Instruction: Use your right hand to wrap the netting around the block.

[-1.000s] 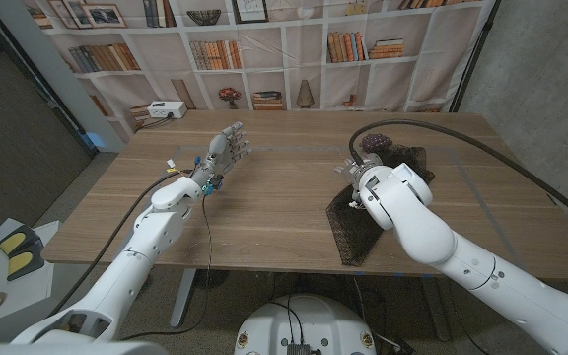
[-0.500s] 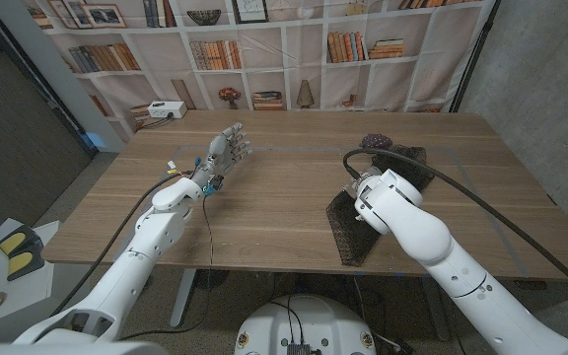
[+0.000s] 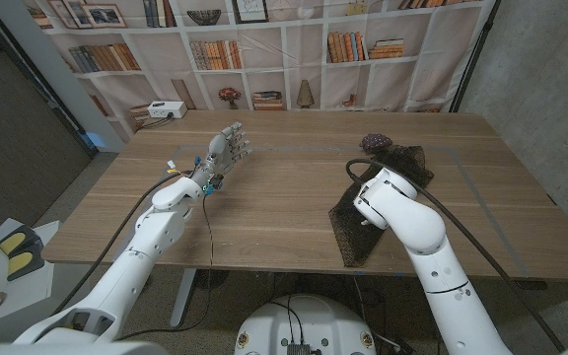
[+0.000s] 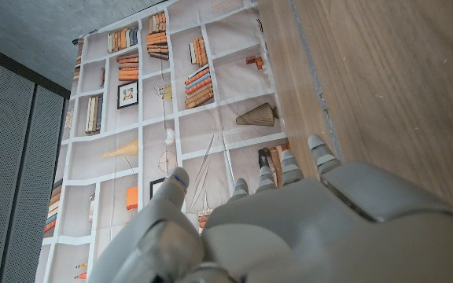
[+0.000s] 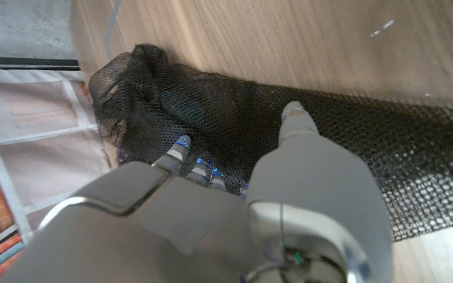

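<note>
A wooden table (image 3: 264, 207) filled the middle of the head view, with a painted bookshelf backdrop (image 3: 264, 49) across the top. The black netting (image 3: 348, 237) lay right of centre, running from the table's near edge up to a dark bundled lump (image 3: 376, 145) at its far end, which was probably the block under mesh, though that could not be confirmed. The right hand (image 5: 234, 208) hung above the netting in the right wrist view, fingertips (image 5: 293, 118) reaching down toward the mesh; whether they pinched it could not be told. The left hand (image 3: 227, 150) stood upright at upper left of centre, fingers loosely apart, holding nothing. The wrapping step seemed under way, with the block apparently part covered; the next move likely called for gathering loose mesh and drawing it over the lump. Compared with a second earlier, the right hand had moved lower and its forearm had swung leftward in the frame, while the left arm had stayed put.
</note>
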`<state>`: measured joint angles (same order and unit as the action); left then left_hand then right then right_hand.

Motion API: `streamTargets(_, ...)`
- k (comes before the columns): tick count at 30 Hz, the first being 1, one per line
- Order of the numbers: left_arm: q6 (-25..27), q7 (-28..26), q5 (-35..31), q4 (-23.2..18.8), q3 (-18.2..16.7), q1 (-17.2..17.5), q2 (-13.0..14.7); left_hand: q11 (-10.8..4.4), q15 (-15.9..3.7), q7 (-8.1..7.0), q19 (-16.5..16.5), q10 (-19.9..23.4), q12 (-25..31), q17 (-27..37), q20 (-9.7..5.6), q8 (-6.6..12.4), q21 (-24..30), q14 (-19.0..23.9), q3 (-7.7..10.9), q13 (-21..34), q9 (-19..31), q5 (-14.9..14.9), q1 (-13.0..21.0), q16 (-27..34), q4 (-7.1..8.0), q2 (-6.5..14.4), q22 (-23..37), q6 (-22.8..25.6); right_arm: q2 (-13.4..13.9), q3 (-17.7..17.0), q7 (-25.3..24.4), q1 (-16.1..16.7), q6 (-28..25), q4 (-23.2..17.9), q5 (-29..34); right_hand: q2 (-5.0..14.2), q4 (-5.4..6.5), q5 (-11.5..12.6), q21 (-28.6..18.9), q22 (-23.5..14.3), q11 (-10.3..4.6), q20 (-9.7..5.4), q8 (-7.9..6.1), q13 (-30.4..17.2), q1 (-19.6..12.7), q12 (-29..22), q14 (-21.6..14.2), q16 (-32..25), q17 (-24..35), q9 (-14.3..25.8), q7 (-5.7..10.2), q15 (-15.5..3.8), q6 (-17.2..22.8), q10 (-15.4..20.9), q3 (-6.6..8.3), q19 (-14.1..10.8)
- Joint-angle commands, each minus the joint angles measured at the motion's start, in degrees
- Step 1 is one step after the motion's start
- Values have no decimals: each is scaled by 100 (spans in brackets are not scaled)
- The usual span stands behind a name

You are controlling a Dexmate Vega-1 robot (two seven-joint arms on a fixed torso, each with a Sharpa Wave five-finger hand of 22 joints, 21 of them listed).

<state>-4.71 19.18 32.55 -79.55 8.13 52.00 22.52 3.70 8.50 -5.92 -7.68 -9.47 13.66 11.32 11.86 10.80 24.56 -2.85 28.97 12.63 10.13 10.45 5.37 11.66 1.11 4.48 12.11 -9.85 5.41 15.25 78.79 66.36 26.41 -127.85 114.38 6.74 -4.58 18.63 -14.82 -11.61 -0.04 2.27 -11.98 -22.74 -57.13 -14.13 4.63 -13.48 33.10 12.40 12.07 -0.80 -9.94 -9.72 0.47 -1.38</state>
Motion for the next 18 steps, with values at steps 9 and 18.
streamTargets(9,64,-68,-32,-6,-1,-36,-3,-1,-1,-27,34,-12,-8,16,35,5,-15,25,7,14,21,15,-39,18,-9,34,25,-188,1190,-186,-1041,375,-1124,297,-2448,-41,-239,186,-451,23,-595,-298,-1449,-9,-419,-944,-1938,-853,118,117,23,-699,4015,1690,-209,-1477)
streamTargets(18,107,-60,-23,23,4,-60,2,-4,0,-30,32,-16,-10,16,35,4,-18,21,12,14,21,16,-35,14,-9,41,25,-190,2094,-147,-2911,754,-2494,287,-3898,283,-106,245,-725,20,-660,-532,-2686,118,-551,-1524,-3091,-1152,179,362,-668,-1130,6368,3432,-77,-2205)
